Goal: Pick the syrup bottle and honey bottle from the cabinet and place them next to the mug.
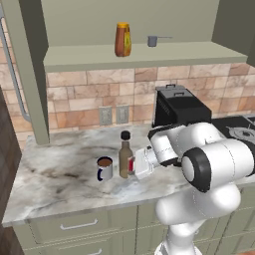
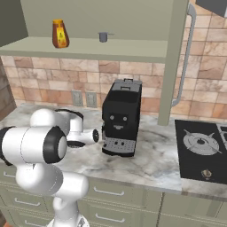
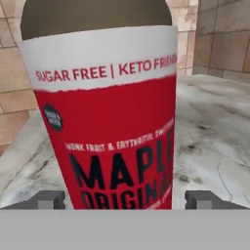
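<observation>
Gripper [image 3: 125,199] spread wide on both sides of the syrup bottle [image 1: 125,155], fingertips [image 3: 49,199] apart from its label, bottle upright on the counter [image 1: 60,174] just beside the mug [image 1: 104,168], honey bottle [image 1: 123,40] on the cabinet [image 1: 144,56] shelf, bottle base hidden in hand view.

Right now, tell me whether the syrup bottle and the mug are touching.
Apart. In the left base view the syrup bottle stands just right of the mug, with a thin strip of counter showing between them.

Two rear base views sharing counter [image 1: 60,174] and cabinet [image 1: 139,56], hand view close on syrup bottle [image 3: 105,122]
</observation>
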